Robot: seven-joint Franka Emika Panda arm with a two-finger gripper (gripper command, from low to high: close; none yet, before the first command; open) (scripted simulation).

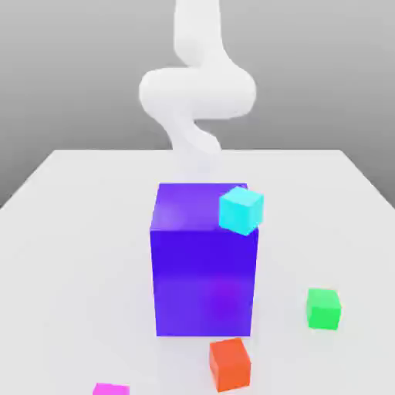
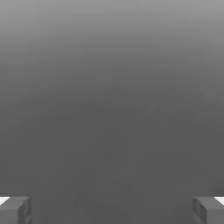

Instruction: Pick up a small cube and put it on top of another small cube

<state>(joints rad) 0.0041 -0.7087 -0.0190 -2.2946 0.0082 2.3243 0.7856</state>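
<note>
Scene on a white table (image 1: 77, 231). A big blue-purple cube (image 1: 204, 270) is sat mid-table, slightly toward the near edge. A cyan small cube (image 1: 241, 210) is seen at its upper corner on the exterior view's right, tilted; whether it rests on the top face or sits behind it can't be told.

The magenta small cube (image 1: 110, 389) is found at the near edge, toward the exterior view's left, cut off by the frame so just its top is seen. The green small cube (image 1: 323, 308) is placed near the near edge toward the exterior view's right, flat on the table, well apart from the magenta one. An orange-red small cube (image 1: 230, 363) is sat between them, just in front of the big cube's near face, not touching it.

The white arm (image 1: 197, 92) is seen rising behind the big cube, over the far half of the table, well clear of all the small cubes.

In the hand view the gripper (image 2: 112, 210) is shown with jaws spread wide, one of its fingertips (image 2: 15, 209) at each side of the frame, nothing held between them, only plain grey beyond.
</note>
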